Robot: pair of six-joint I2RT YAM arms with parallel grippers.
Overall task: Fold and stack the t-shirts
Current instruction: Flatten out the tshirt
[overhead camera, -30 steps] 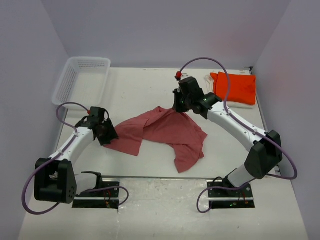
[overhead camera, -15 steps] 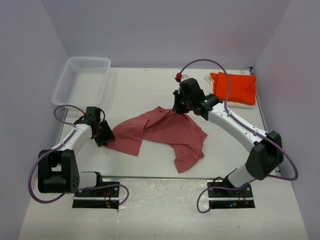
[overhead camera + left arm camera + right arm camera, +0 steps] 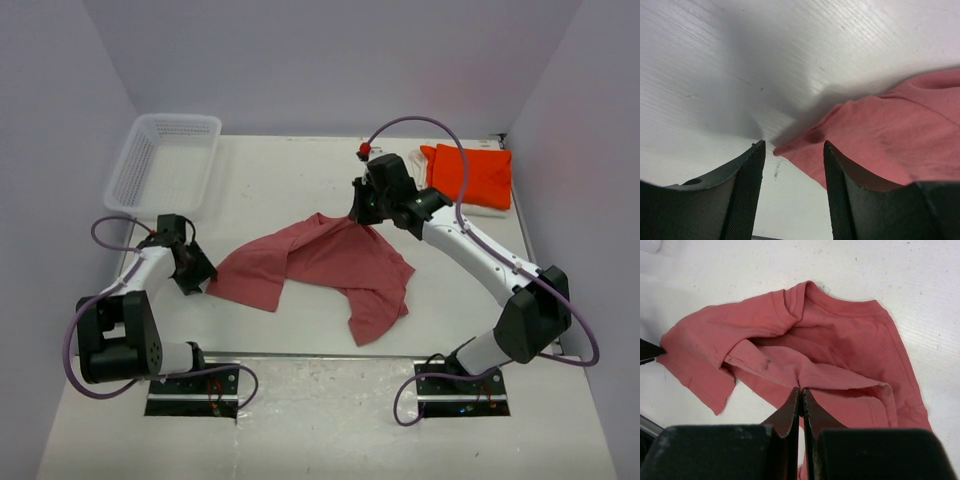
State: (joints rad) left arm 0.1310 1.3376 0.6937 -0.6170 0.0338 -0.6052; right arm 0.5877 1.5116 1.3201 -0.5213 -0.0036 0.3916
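A dusty rose-red t-shirt [image 3: 325, 262] lies crumpled in the middle of the table. My right gripper [image 3: 357, 218] is shut on a fold of its far edge, and the cloth [image 3: 840, 335] bunches up into the closed tips [image 3: 801, 390]. My left gripper [image 3: 198, 284] stands open low over the table at the shirt's left corner. That corner's tip [image 3: 785, 148] lies between the left fingertips [image 3: 793, 150], apart from both pads. A folded bright orange t-shirt [image 3: 470, 175] rests on a white t-shirt [image 3: 422, 158] at the back right.
A white mesh basket [image 3: 165, 160] stands at the back left corner. The arm bases and a metal strip [image 3: 320, 362] run along the near edge. Walls close in the table on the left, back and right.
My left arm has drawn back to the left, its gripper sliding off the shirt's left edge to just at the corner. My right gripper has shifted slightly right, still gripping the cloth.
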